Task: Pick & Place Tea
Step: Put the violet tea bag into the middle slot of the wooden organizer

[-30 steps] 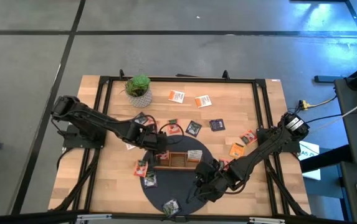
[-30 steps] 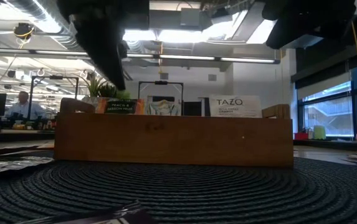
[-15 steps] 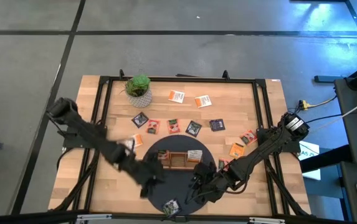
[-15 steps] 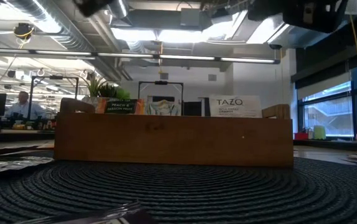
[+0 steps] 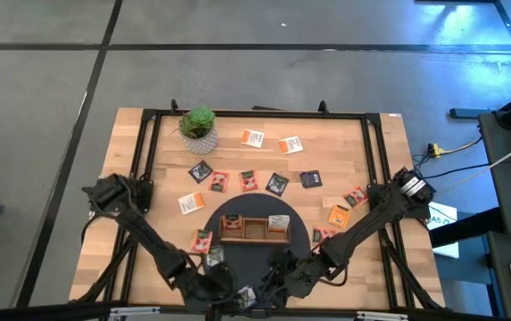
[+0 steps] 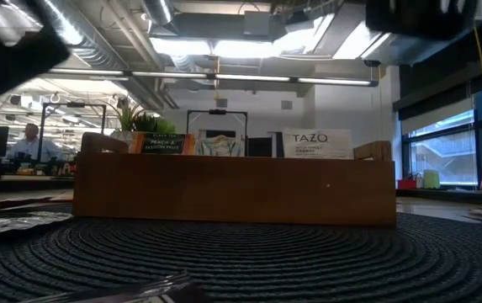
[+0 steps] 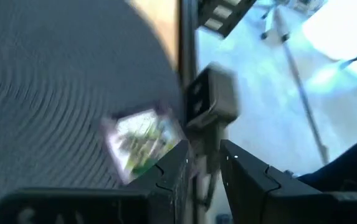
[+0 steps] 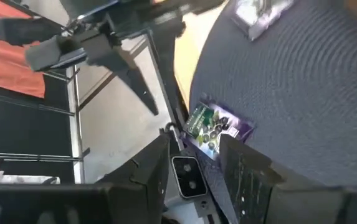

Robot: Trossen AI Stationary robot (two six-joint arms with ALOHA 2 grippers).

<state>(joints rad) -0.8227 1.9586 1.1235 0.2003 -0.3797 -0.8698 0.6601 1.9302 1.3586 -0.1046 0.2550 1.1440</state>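
Note:
A purple-green tea packet (image 5: 244, 295) lies flat on the round dark mat (image 5: 228, 267) close to the table's near edge. My left gripper (image 5: 222, 289) hovers just left of it, open, with nothing between the fingers (image 7: 203, 155). In the left wrist view the packet (image 7: 142, 140) lies ahead and to one side. My right gripper (image 5: 270, 285) stands just right of the packet (image 8: 218, 127), also open (image 8: 195, 142). The wooden tray (image 5: 255, 229) sits on the mat's far part. A peach packet (image 6: 163, 143) and a white packet (image 6: 318, 143) stand upright in it.
Several loose tea packets (image 5: 248, 181) lie on the wood beyond the tray, and others (image 5: 201, 241) lie left and right of the mat. A potted plant (image 5: 199, 125) stands far left. A small camera on its mount (image 7: 209, 102) stands at the near edge. Black frame rails (image 5: 144, 160) border the table.
My left gripper has swung from the tray's left end toward the table's near edge and down, tipping nearer level, and now hangs beside the purple-green packet. My right gripper has shifted slightly toward the near edge and tipped. No packet has moved.

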